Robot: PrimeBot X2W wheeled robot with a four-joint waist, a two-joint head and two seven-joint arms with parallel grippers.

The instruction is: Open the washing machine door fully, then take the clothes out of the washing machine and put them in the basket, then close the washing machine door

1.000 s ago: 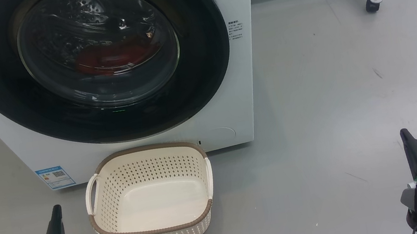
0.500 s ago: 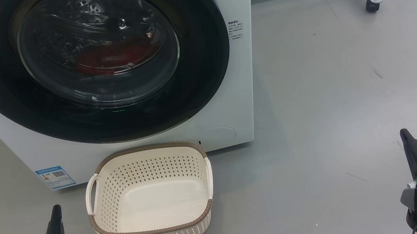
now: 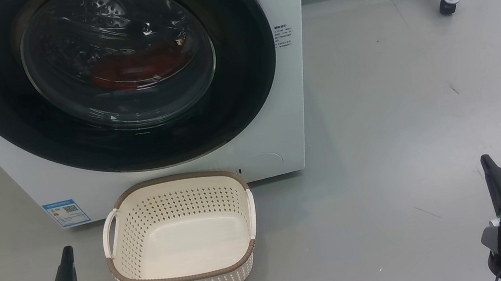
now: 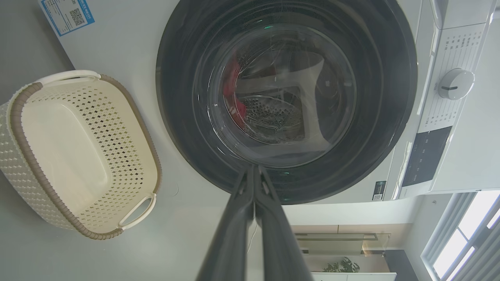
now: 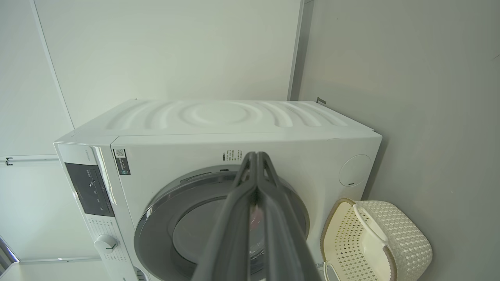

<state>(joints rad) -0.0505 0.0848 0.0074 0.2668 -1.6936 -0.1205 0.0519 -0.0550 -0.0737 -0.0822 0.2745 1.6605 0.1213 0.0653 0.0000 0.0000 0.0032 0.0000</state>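
Observation:
The white washing machine (image 3: 290,104) stands ahead, its round black-rimmed door (image 3: 242,86) flush against the front. Red clothes (image 3: 133,68) show through the glass bowl, low in the drum, and again in the left wrist view as clothes (image 4: 233,84). The cream basket (image 3: 186,271) sits empty on the floor right below the door. My left gripper (image 3: 66,252) is shut at the lower left, beside the basket and well short of the machine. My right gripper (image 3: 486,159) is shut at the lower right, far from the door. Both hold nothing.
Grey floor (image 3: 400,101) spreads open to the right of the machine. A metal leg on a caster (image 3: 446,6) stands at the far right under a white cabinet. The machine's dial (image 4: 455,83) and dark control panel (image 4: 425,156) lie beyond the door in the left wrist view.

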